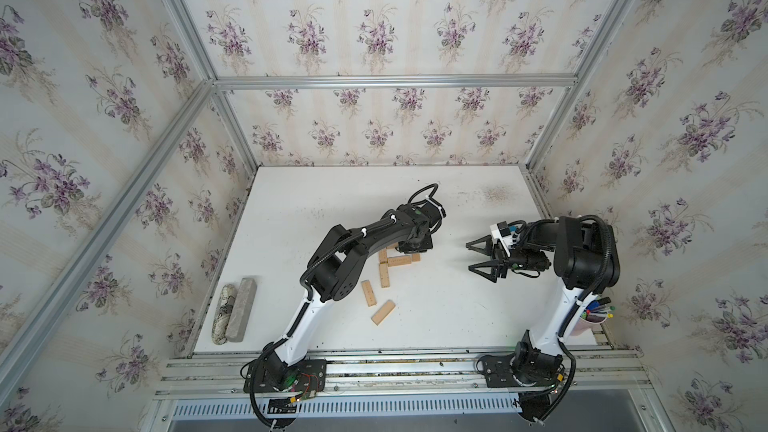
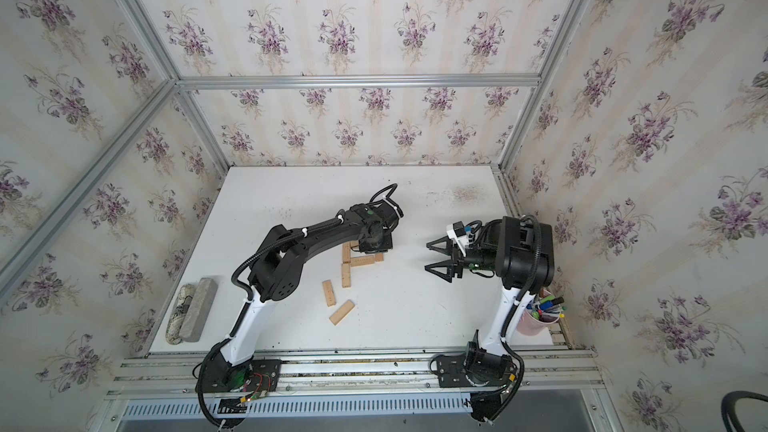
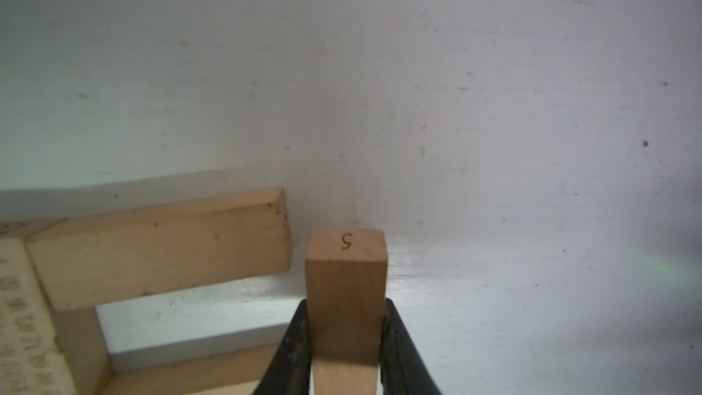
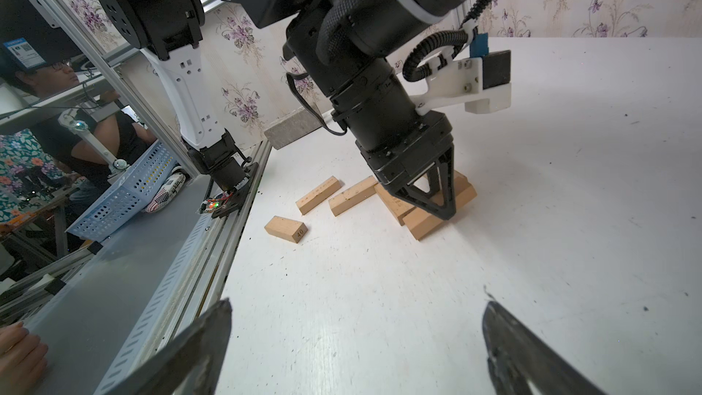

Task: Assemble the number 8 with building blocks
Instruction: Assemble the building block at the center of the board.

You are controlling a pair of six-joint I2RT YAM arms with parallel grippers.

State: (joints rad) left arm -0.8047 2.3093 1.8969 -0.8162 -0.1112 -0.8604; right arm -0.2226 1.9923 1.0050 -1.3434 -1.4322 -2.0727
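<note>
My left gripper (image 3: 345, 311) is shut on a tan building block (image 3: 345, 279) with a 5 on its end, low at the table. That block lies just off the end of a crossbar block (image 3: 159, 248) of the partly laid number 8 (image 1: 390, 263). In both top views the left wrist (image 1: 415, 243) (image 2: 374, 243) covers the held block. Two loose building blocks (image 1: 368, 292) (image 1: 383, 312) lie nearer the front. My right gripper (image 1: 482, 257) (image 4: 357, 303) hovers open and empty to the right of the blocks.
A grey stone-like bar (image 1: 242, 309) and a mottled oblong (image 1: 223, 313) lie at the table's left edge. A pink cup of pens (image 1: 592, 317) stands at the right edge by the right arm. An aluminium rail (image 1: 395, 361) runs along the front.
</note>
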